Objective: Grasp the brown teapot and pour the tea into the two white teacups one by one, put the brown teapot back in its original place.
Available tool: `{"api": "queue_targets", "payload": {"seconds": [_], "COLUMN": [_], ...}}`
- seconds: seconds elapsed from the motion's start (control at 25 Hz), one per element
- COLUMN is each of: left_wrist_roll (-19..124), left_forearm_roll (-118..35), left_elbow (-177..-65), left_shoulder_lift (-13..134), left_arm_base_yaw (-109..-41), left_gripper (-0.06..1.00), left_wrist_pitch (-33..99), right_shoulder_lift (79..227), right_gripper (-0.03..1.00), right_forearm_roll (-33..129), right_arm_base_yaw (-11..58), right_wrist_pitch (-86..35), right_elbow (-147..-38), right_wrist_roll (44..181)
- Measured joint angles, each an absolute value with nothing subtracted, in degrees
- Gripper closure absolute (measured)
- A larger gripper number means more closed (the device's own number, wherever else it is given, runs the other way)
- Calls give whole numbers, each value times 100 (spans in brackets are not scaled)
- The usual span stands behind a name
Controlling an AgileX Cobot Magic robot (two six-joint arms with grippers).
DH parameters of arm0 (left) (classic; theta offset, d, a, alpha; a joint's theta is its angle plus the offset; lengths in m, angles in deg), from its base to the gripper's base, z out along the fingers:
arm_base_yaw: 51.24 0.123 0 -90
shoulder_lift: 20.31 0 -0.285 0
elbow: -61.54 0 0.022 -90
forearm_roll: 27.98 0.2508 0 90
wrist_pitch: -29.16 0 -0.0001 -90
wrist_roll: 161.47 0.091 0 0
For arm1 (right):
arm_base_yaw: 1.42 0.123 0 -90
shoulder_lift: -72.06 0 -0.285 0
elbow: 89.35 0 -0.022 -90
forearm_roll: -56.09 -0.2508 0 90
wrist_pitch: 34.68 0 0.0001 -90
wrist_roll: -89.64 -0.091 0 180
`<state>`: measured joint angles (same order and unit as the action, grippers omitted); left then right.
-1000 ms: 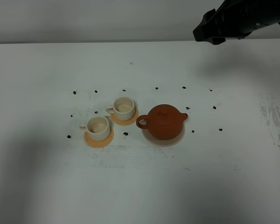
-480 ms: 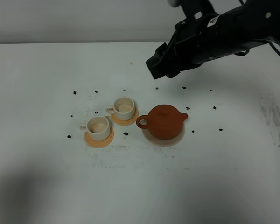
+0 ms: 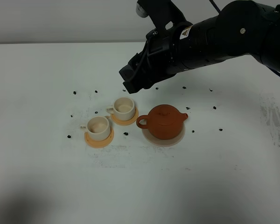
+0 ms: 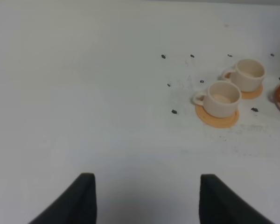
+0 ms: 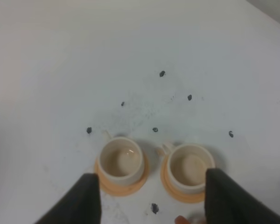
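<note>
the brown teapot sits upright on its beige mat, lid on, near the middle of the table; its loop handle points toward the two white teacups, each on an orange coaster, and its spout points away from them; the right gripper hovers above the table just behind the farther cup, released and empty, its fingers spread wide in the wrist view with both cups between them; the left gripper is also released and empty, well apart from the set.

the step in hand looks like the reach for the farther cup; nothing is poured yet. to do it well, the right gripper should probably line up over that cup before it drops, with one finger on each side of the cup, and clear of the teapot's handle, which is just beside the cup; a descent that drifts could knock that cup off its coaster. the clench should land on the cup's sides, firm enough that the cup cannot swing.
</note>
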<state>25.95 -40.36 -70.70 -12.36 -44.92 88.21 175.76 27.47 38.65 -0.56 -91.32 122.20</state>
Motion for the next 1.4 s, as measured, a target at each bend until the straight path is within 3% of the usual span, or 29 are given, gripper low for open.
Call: {"api": "queue_targets", "payload": {"seconds": [1.4], "left_wrist_roll": [2401], "left_forearm_roll": [-3517], "left_elbow": [-6752], "left_shoulder_lift": [-1270], "left_arm_base_yaw": [-4492], "left_gripper": [43], "left_wrist_pitch": [9045], "right_shoulder_lift": [18794], "right_gripper": [46], "right_forearm_roll": [2822], "right_arm_base_yaw": [3865], "right_wrist_pitch": [-739], "right_elbow": [-9130], "right_wrist_roll": [12371]}}
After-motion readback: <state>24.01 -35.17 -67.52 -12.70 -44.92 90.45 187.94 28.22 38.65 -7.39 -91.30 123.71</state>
